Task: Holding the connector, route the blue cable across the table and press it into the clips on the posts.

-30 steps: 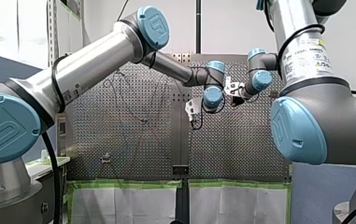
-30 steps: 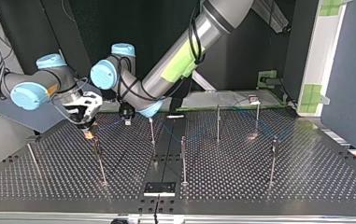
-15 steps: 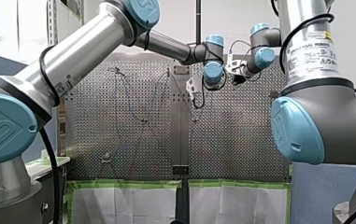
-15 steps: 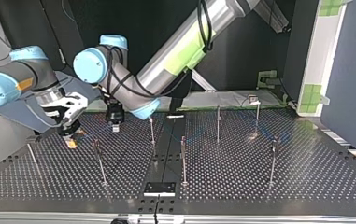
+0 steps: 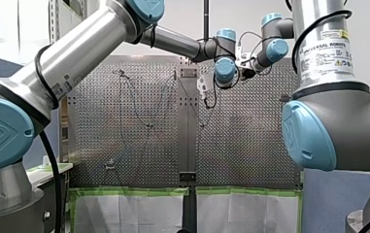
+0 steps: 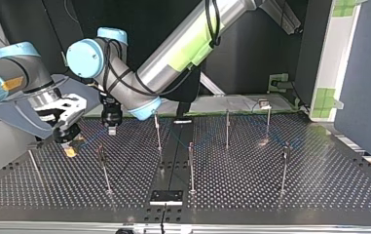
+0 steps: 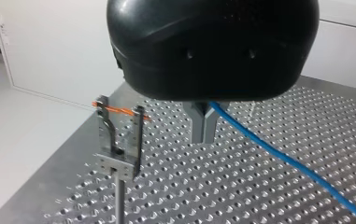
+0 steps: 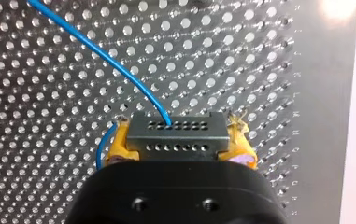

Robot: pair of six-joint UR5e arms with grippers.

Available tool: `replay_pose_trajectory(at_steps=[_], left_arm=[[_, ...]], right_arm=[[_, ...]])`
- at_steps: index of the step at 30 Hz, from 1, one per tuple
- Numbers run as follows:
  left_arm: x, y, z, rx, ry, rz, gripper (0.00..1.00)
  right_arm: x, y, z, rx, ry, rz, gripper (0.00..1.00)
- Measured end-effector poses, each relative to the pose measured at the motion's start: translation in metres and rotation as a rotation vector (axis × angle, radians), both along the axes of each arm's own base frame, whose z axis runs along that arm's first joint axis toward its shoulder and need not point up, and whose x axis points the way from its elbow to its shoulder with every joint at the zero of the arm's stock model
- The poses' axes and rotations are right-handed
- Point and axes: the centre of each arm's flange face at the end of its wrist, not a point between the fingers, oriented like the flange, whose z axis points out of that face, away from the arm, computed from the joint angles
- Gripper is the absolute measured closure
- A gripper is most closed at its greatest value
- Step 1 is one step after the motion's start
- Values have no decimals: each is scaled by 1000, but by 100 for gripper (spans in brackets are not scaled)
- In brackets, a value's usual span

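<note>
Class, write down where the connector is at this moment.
The connector sits clamped between the yellow pads of my right gripper, the blue cable leaving its face; in the top view that gripper hangs at the left, over the perforated table.

Grey connector (image 8: pixel 176 133) trails thin blue cable (image 7: pixel 283 156), apparently clear of the clip (image 7: pixel 119 140).

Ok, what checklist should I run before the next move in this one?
1. Connector clamped between the yellow pads of my right gripper: ok.
2. My left gripper shut, blue cable running out beside its fingers; true hold: cannot tell.
3. Cable leaves the connector in a smooth curve: ok.
4. Clip beside my left gripper upright on its post: ok.
5. Cable pressed into that clip: not ok, no blue cable in it, only a thin orange wire.
6. Grippers apart in the top view: ok.
</note>
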Motion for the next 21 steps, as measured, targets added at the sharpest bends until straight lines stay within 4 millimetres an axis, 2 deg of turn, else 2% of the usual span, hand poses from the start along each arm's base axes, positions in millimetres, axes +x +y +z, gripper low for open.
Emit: replay_pose_trajectory(at_steps=[7, 13, 21], left_arm=[[4, 1, 4, -21, -16, 6, 100], [15, 4, 8, -58, -48, 18, 100], [47, 20, 15, -106, -103, 57, 100]], right_arm=[[-1, 5, 15, -21, -8, 11, 100], [0, 6, 18, -25, -11, 27, 100], [3, 5, 15, -25, -15, 57, 100]])
